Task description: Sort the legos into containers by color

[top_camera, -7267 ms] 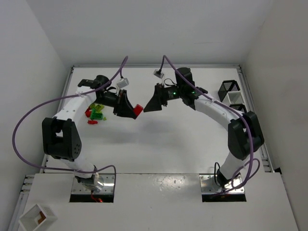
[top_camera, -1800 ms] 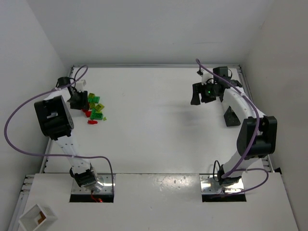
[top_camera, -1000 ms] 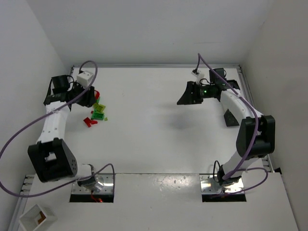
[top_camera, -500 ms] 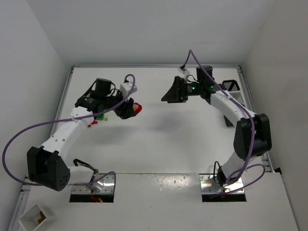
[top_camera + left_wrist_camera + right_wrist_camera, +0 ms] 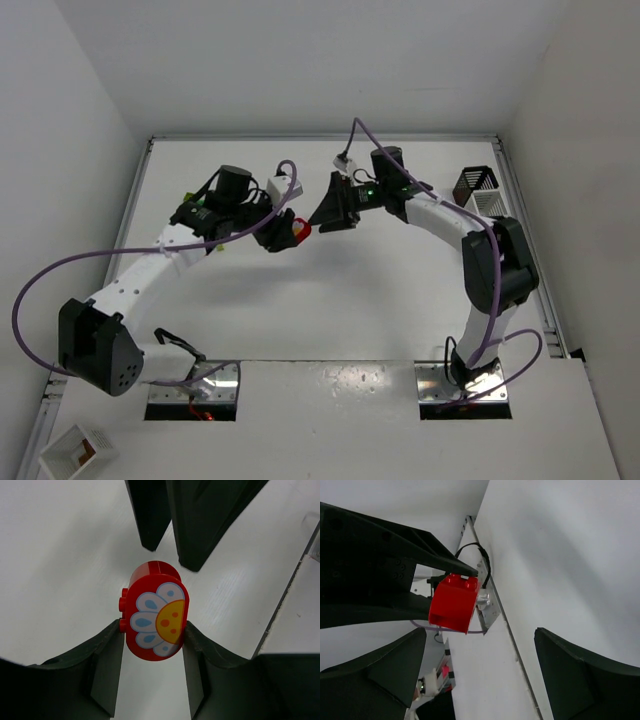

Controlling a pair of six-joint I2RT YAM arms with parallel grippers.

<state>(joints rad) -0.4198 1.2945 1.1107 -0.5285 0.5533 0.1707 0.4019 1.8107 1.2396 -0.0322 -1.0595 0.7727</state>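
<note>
Overhead, my left gripper (image 5: 290, 233) and right gripper (image 5: 326, 213) meet at frame centre, the right's fingers spread wide. A black slatted cube bin (image 5: 475, 181) sits upper right. My left fingers clamp the small red flower-printed plastic brick (image 5: 156, 617).

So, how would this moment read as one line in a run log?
left gripper: shut on red brick | right gripper: open, facing brick | stage: likely handover
</note>
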